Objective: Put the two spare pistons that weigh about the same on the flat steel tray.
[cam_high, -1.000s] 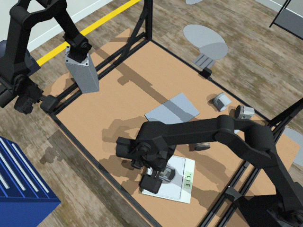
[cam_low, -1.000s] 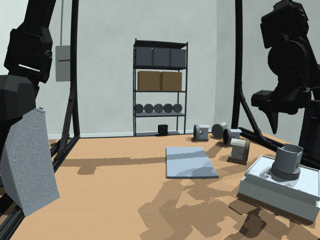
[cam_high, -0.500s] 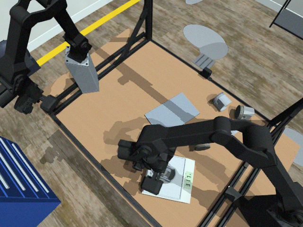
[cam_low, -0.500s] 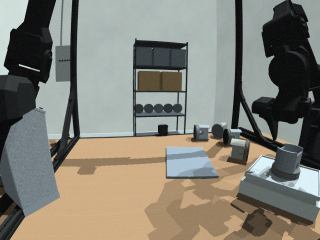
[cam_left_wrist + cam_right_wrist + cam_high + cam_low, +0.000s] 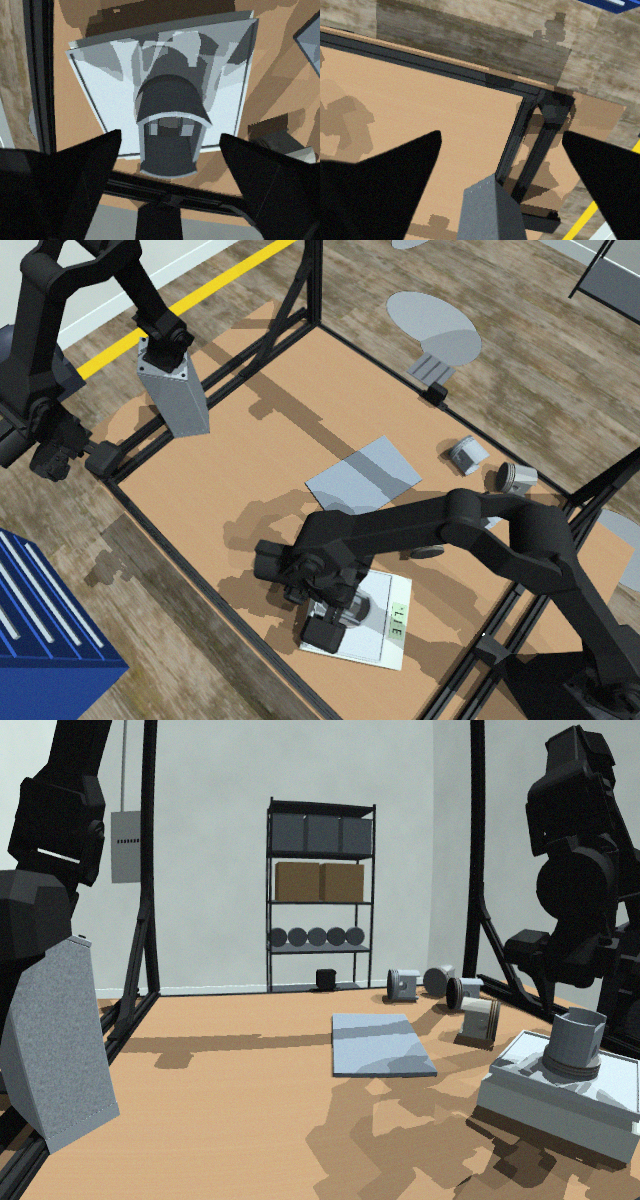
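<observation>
A grey piston [image 5: 360, 607] [image 5: 573, 1042] [image 5: 170, 130] stands upright on the white scale [image 5: 395, 650] [image 5: 542, 1102] [image 5: 102, 87], whose display [image 5: 397, 619] reads 317. My left gripper [image 5: 347, 609] [image 5: 171, 137] is open and hangs just above this piston, its fingers apart on either side and clear of it. The flat steel tray [image 5: 361, 475] [image 5: 379, 1042] lies bare mid-bench. Two pistons [image 5: 467, 454] [image 5: 516, 478] lie at the far edge. Two more [image 5: 480, 1022] [image 5: 462, 991] lie partly under the left arm. My right gripper [image 5: 501, 136] is open and empty, high over the left corner.
A black frame [image 5: 170, 555] [image 5: 520, 130] runs around the bench. A grey block [image 5: 173, 389] [image 5: 56, 1040] stands under the right arm's base. A shelf rack [image 5: 320, 895] stands by the back wall. A blue crate [image 5: 41, 622] stands on the floor.
</observation>
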Tool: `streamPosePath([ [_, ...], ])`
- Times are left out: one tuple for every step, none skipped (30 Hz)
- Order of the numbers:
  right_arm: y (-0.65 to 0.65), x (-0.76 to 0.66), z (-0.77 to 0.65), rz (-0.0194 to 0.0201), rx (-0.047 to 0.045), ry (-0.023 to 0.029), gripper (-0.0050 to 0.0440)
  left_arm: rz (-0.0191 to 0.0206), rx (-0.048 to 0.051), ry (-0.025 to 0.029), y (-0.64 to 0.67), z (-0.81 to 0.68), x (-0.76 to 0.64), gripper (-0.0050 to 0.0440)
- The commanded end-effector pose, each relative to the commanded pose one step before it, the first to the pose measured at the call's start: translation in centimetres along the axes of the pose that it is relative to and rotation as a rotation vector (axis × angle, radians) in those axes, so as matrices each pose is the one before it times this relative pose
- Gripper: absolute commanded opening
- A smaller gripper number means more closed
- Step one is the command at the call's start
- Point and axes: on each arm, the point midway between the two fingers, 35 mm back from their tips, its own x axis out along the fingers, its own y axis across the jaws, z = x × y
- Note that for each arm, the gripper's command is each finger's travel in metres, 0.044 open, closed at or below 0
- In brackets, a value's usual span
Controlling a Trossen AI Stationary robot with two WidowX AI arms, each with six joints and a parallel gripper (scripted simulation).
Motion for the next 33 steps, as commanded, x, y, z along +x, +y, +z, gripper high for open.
streamPosePath([
  [0.031, 0.013, -0.031, 0.00193, -0.00063, 0.00129, 0.044, -0.00066, -0.00588, 0.01786, 0.05, -0.288, 1.28, 0.0378],
  [0.0, 0.0, 0.0, 0.0, 0.0, 0.0, 0.044, 0.0, 0.0, 0.0, 0.0, 0.003, 0.167, 0.0378],
  [0.0, 0.0, 0.0, 0.0, 0.0, 0.0, 0.044, 0.0, 0.0, 0.0, 0.0, 0.003, 0.167, 0.0378],
  [0.0, 0.0, 0.0, 0.0, 0.0, 0.0, 0.044, 0.0, 0.0, 0.0, 0.0, 0.0, 0.0, 0.0378],
  [0.0, 0.0, 0.0, 0.0, 0.0, 0.0, 0.044, 0.0, 0.0, 0.0, 0.0, 0.0, 0.0, 0.0378],
  [0.0, 0.0, 0.0, 0.0, 0.0, 0.0, 0.044, 0.0, 0.0, 0.0, 0.0, 0.003, 0.167, 0.0378],
  [0.0, 0.0, 0.0, 0.0, 0.0, 0.0, 0.044, 0.0, 0.0, 0.0, 0.0, 0.003, 0.167, 0.0378],
  [0.0, 0.0, 0.0, 0.0, 0.0, 0.0, 0.044, 0.0, 0.0, 0.0, 0.0, 0.003, 0.167, 0.0378],
  [0.0, 0.0, 0.0, 0.0, 0.0, 0.0, 0.044, 0.0, 0.0, 0.0, 0.0, 0.003, 0.167, 0.0378],
  [0.0, 0.0, 0.0, 0.0, 0.0, 0.0, 0.044, 0.0, 0.0, 0.0, 0.0, 0.003, 0.167, 0.0378],
  [0.0, 0.0, 0.0, 0.0, 0.0, 0.0, 0.044, 0.0, 0.0, 0.0, 0.0, 0.003, 0.167, 0.0378],
  [0.0, 0.0, 0.0, 0.0, 0.0, 0.0, 0.044, 0.0, 0.0, 0.0, 0.0, 0.003, 0.167, 0.0378],
  [0.0, 0.0, 0.0, 0.0, 0.0, 0.0, 0.044, 0.0, 0.0, 0.0, 0.0, 0.003, 0.167, 0.0378],
  [0.0, 0.0, 0.0, 0.0, 0.0, 0.0, 0.044, 0.0, 0.0, 0.0, 0.0, 0.003, 0.167, 0.0378],
  [0.0, 0.0, 0.0, 0.0, 0.0, 0.0, 0.044, 0.0, 0.0, 0.0, 0.0, 0.003, 0.167, 0.0378],
  [0.0, 0.0, 0.0, 0.0, 0.0, 0.0, 0.044, 0.0, 0.0, 0.0, 0.0, 0.003, 0.167, 0.0378],
  [0.0, 0.0, 0.0, 0.0, 0.0, 0.0, 0.044, 0.0, 0.0, 0.0, 0.0, 0.003, 0.167, 0.0378],
  [0.0, 0.0, 0.0, 0.0, 0.0, 0.0, 0.044, 0.0, 0.0, 0.0, 0.0, 0.003, 0.167, 0.0378],
  [0.0, 0.0, 0.0, 0.0, 0.0, 0.0, 0.044, 0.0, 0.0, 0.0, 0.0, 0.003, 0.167, 0.0378],
  [0.0, 0.0, 0.0, 0.0, 0.0, 0.0, 0.044, 0.0, 0.0, 0.0, 0.0, 0.003, 0.167, 0.0378],
  [0.0, 0.0, 0.0, 0.0, 0.0, 0.0, 0.044, 0.0, 0.0, 0.0, 0.0, 0.0, 0.0, 0.0378],
  [0.0, 0.0, 0.0, 0.0, 0.0, 0.0, 0.044, 0.0, 0.0, 0.0, 0.0, 0.0, 0.0, 0.0378],
  [0.0, 0.0, 0.0, 0.0, 0.0, 0.0, 0.044, 0.00001, -0.00044, 0.00033, 0.004, -0.021, 0.231, 0.0378],
  [0.0, 0.0, 0.0, 0.0, 0.0, 0.0, 0.044, 0.00002, -0.00042, 0.00025, 0.004, -0.023, 0.053, 0.0378],
  [0.0, 0.0, 0.0, 0.0, 0.0, 0.0, 0.044, 0.00002, -0.00043, 0.00029, 0.004, -0.024, 0.041, 0.0378],
  [0.0, 0.0, 0.0, 0.0, 0.0, 0.0, 0.044, 0.0, 0.0, 0.0, 0.0, 0.0, 0.0, 0.0158],
  [0.0, 0.0, 0.0, 0.0, 0.0, 0.0, 0.044, 0.0, 0.0, 0.0, 0.0, 0.0, 0.0, 0.0158],
  [0.0, 0.0, 0.0, 0.0, 0.0, 0.0, 0.044, 0.0, 0.0, 0.0, 0.0, 0.0, 0.0, 0.0158],
  [0.0, 0.0, 0.0, 0.0, 0.0, 0.0, 0.044, 0.0, 0.0, 0.0, 0.0, 0.0, 0.0, 0.0158],
  [0.0, 0.0, 0.0, 0.0, 0.0, 0.0, 0.044, 0.0, 0.0, 0.0, 0.0, 0.0, 0.0, 0.0158],
  [0.0, 0.0, 0.0, 0.0, 0.0, 0.0, 0.044, 0.0, 0.0, 0.0, 0.0, 0.0, 0.0, 0.0158],
  [0.0, 0.0, 0.0, 0.0, 0.0, 0.0, 0.044, 0.0, 0.0, 0.0, 0.0, 0.0, 0.0, 0.0158],
  [0.0, 0.0, 0.0, 0.0, 0.0, 0.0, 0.044, 0.0, 0.0, 0.0, 0.0, 0.0, 0.0, 0.0158],
])
